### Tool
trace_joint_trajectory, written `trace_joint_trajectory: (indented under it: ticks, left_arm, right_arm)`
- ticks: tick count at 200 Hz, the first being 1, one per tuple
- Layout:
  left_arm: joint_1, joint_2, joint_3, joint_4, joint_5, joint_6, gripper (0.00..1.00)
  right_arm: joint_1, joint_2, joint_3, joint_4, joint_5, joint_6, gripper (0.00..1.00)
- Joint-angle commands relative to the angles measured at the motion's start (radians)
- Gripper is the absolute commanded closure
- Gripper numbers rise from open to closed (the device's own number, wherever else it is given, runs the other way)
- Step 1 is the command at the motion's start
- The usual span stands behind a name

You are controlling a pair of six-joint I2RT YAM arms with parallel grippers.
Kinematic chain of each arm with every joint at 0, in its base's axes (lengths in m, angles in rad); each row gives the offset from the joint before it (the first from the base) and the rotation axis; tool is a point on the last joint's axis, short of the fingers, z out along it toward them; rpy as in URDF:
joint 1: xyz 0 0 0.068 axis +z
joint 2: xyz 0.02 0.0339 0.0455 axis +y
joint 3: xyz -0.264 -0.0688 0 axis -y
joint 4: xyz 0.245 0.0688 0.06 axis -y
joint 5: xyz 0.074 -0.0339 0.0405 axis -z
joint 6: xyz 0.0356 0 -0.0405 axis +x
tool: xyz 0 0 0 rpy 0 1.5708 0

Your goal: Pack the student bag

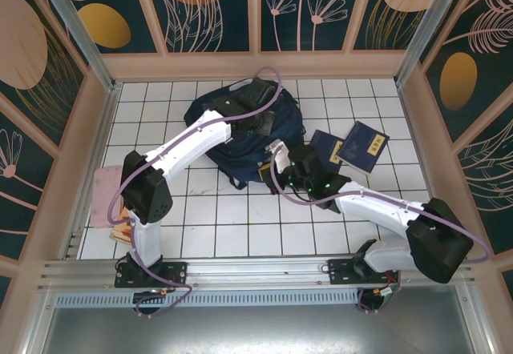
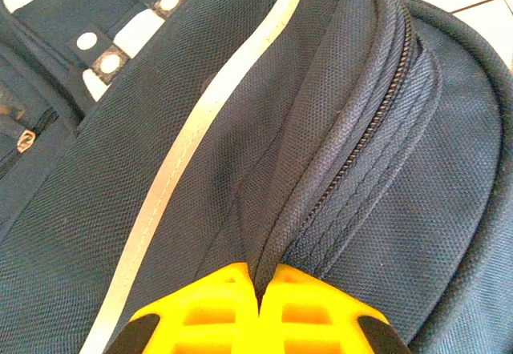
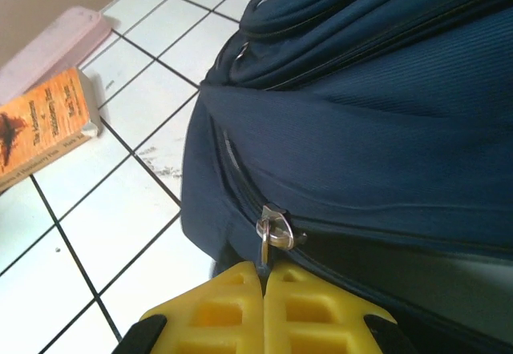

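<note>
student bag (image 1: 240, 142) blocks centre, near tiles (image 1: 240, 226) open

No legible text, orange book (image 3: 44, 126) title (blurred)

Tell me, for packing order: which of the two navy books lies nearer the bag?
The left navy book, right beside the student bag; the other navy book lies farther right, away from it.

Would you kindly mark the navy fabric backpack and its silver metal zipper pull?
navy fabric backpack (image 1: 244, 152), top external view, on its front fabric panel.
silver metal zipper pull (image 3: 274, 234), right wrist view, on its ring.
</note>
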Motion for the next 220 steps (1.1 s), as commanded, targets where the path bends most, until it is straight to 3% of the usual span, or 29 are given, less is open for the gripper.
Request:
trace_joint_trajectory:
  ticks: [1, 83, 112, 133, 174, 208, 220]
  left_arm:
    - [0.003, 0.018, 0.080, 0.164, 0.055, -0.050, 1.00]
    - [0.004, 0.027, 0.023, 0.204, 0.100, -0.077, 1.00]
    - [0.004, 0.011, -0.020, 0.216, 0.096, -0.079, 1.00]
    - [0.006, -0.015, -0.078, 0.236, 0.092, -0.082, 1.00]
    - [0.015, -0.068, -0.189, 0.294, 0.112, -0.090, 1.00]
    - [0.016, -0.102, -0.233, 0.312, 0.118, -0.080, 1.00]
    - [0.015, -0.118, -0.251, 0.314, 0.117, -0.082, 0.86]
  right_arm:
    - [0.065, 0.030, 0.046, 0.020, 0.015, 0.002, 0.99]
    - [0.203, 0.225, 0.135, 0.148, 0.164, 0.186, 0.99]
    - [0.216, 0.229, 0.130, 0.156, 0.161, 0.249, 0.79]
    - [0.173, 0.148, 0.059, 0.156, 0.158, 0.324, 0.64]
    - [0.043, -0.086, -0.165, 0.156, 0.147, 0.408, 0.56]
    - [-0.127, -0.208, -0.165, -0.006, 0.114, 0.510, 0.43]
    - [-0.184, -0.218, -0.128, -0.049, 0.075, 0.548, 0.41]
